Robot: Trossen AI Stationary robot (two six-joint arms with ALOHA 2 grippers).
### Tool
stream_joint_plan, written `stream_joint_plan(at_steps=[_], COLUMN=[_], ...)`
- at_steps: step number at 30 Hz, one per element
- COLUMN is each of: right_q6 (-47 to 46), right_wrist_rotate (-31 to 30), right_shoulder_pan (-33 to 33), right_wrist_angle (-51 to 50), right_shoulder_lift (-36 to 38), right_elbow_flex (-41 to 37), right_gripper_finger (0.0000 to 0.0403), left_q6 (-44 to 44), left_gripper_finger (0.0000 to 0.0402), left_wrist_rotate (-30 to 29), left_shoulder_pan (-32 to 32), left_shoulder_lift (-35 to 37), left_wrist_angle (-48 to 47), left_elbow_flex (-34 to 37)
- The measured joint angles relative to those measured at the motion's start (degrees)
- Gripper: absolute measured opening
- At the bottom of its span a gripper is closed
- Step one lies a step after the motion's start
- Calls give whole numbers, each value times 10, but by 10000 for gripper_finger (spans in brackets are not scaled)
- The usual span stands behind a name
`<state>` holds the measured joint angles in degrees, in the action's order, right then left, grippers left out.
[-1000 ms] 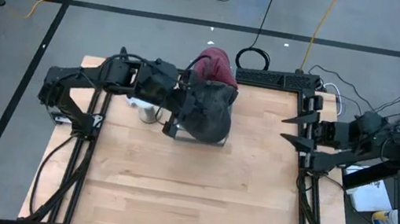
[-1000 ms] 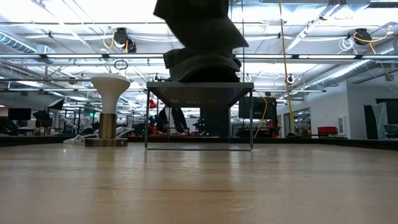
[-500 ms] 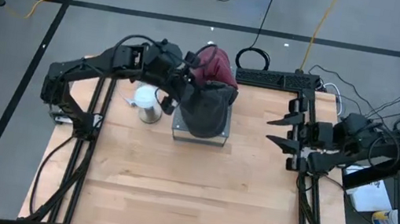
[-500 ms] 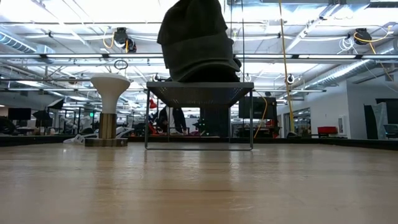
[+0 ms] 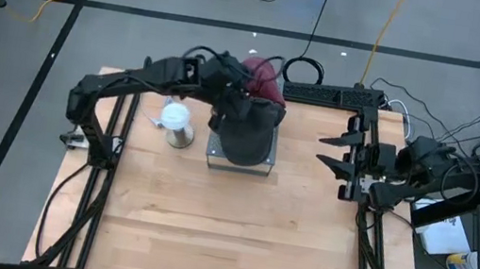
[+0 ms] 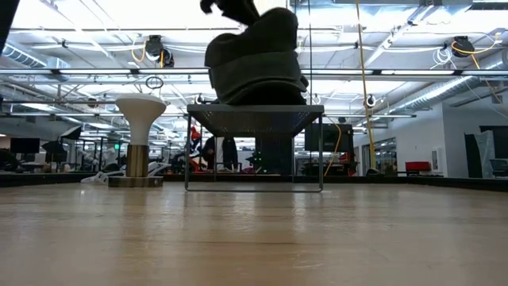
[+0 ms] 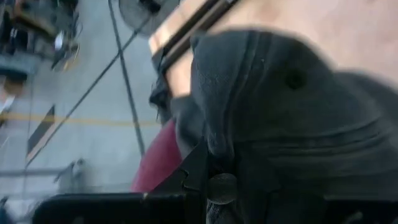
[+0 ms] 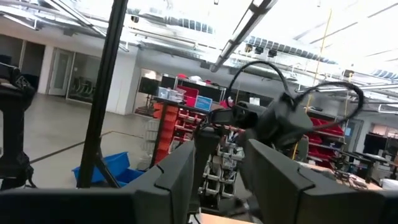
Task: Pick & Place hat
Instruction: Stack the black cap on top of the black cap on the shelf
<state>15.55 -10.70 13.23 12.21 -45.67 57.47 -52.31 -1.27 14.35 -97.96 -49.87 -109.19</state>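
Observation:
A dark grey hat (image 5: 250, 134) sits on a wire rack (image 6: 254, 119) at the table's far middle, its bottom edge on the rack's top. My left gripper (image 5: 233, 102) is at the hat's far left side, shut on it; the low view shows it above the hat (image 6: 258, 63). My right gripper (image 5: 340, 154) hovers open over the table's right edge, apart from everything. The hat's far side is dark red. My left gripper pinches a fold of the hat's knit (image 7: 217, 152) between its two fingers, on the hat's upper far-left side. The fingers slant down from the table's left. The hat rests on the rack with its upper part leaning over to one side.
A white stand with a round top (image 5: 175, 123) is left of the rack. A black cable tray (image 5: 332, 95) runs along the far edge. The near half of the wooden table (image 5: 225, 237) is bare.
My left gripper has swung toward the table's far edge, sunk and rolled, keeping hold. The hat's upper part, drawn up tall before, has come down and slumped while its bottom stayed on the rack. My right gripper has drifted a little toward the table's left.

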Motion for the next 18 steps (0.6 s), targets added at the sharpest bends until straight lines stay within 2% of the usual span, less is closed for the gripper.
stream_joint_plan(at_steps=[5, 18], right_q6=[-3, 2], right_wrist_rotate=[0, 0], right_shoulder_pan=[0, 0], right_wrist_angle=[0, -4], right_shoulder_lift=[0, 0], right_elbow_flex=[0, 0], right_gripper_finger=[139, 139], left_q6=[7, 35], left_gripper_finger=[53, 53], left_wrist_rotate=[-79, -96], left_shoulder_pan=[11, 34], left_shoulder_lift=[-29, -97], left_wrist_angle=[4, 5], left_elbow_flex=[0, 0])
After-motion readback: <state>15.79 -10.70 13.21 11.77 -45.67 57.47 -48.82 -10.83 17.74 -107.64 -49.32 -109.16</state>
